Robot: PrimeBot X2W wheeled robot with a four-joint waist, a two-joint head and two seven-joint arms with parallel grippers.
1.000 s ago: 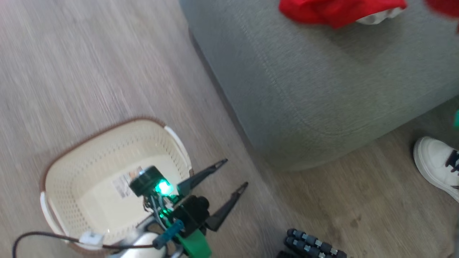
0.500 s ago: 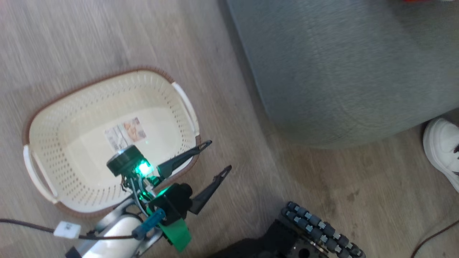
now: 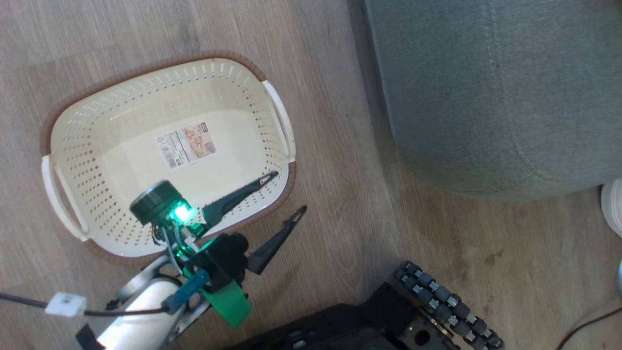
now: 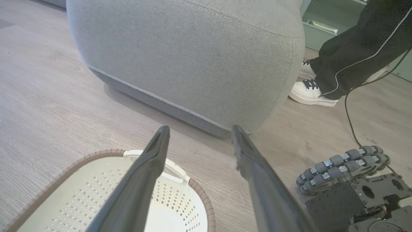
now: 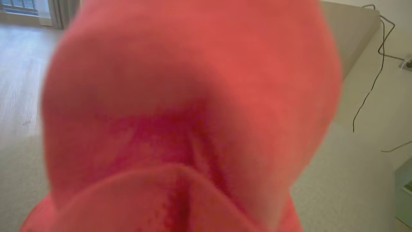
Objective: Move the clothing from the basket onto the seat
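Note:
The basket (image 3: 97,160) stands on the wooden floor with nothing in it but its label sticker (image 3: 187,145). My left gripper (image 3: 290,192) is open and holds nothing; one finger hangs over the basket's right end, the other over the floor beside it. In the left wrist view the left gripper (image 4: 200,129) points at the grey seat (image 4: 193,58), with the basket's rim (image 4: 74,166) below it. The seat (image 3: 486,97) lies right of the basket. Red clothing (image 5: 193,96) hangs close over the right wrist camera and hides the right gripper's fingers, which are shut on it.
My black base with roller wheels (image 3: 447,301) sits at the bottom, also seen as the wheels (image 4: 344,161). A person's white shoe (image 4: 310,93) and dark trouser leg (image 4: 354,48) stand beside the seat's corner. A thin cable (image 4: 349,119) runs across the floor there.
The head camera has swung, so the basket now sits higher in view and the red garment on the seat has left the frame. The left gripper stays open by the basket.

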